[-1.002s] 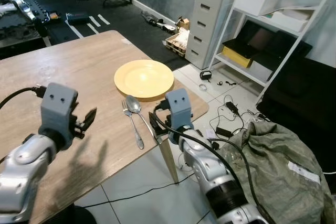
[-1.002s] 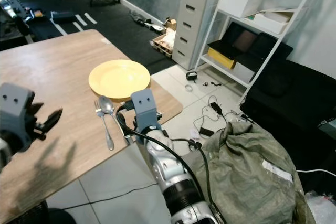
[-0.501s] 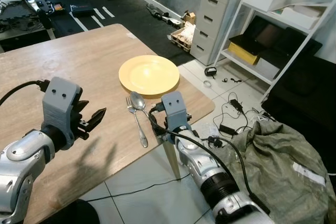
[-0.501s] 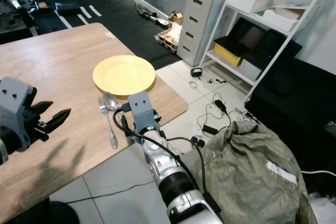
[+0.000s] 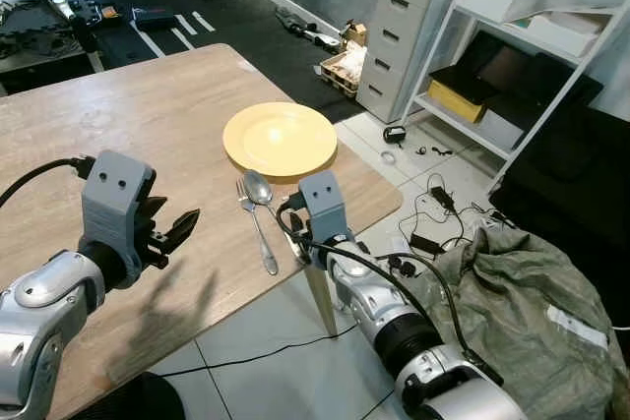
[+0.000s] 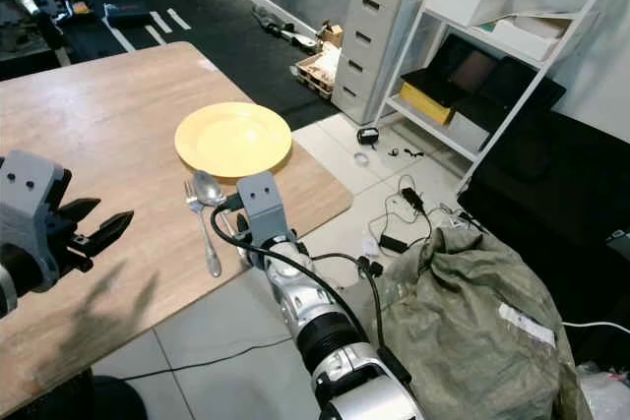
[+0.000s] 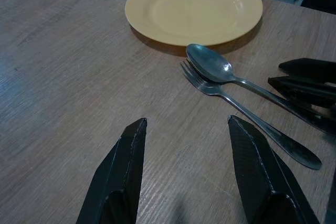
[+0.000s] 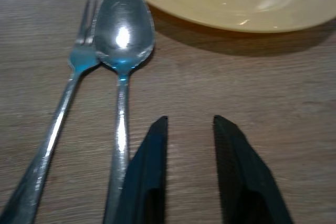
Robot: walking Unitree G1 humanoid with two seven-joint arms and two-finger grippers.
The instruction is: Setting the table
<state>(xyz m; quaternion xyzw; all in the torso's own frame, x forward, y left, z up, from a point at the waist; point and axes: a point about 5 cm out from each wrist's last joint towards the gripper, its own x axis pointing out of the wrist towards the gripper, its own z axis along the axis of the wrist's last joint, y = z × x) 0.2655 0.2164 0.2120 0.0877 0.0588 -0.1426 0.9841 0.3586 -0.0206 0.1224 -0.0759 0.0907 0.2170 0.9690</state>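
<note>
On the wooden table [image 5: 118,125], the spoon [image 8: 122,51] and fork [image 8: 68,85] lie beside the yellow plate [image 5: 281,138], the right gripper [image 8: 189,129] parted beside the spoon's handle, the left gripper [image 7: 186,135] spread above the wood.

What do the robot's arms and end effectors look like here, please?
Both arms are silver metal with dark joint rings. Each wrist carries a blue-grey block with two small dark holes and a black cable looping from it. The left end effector and right end effector each have two long, tapered black fingers.
</note>
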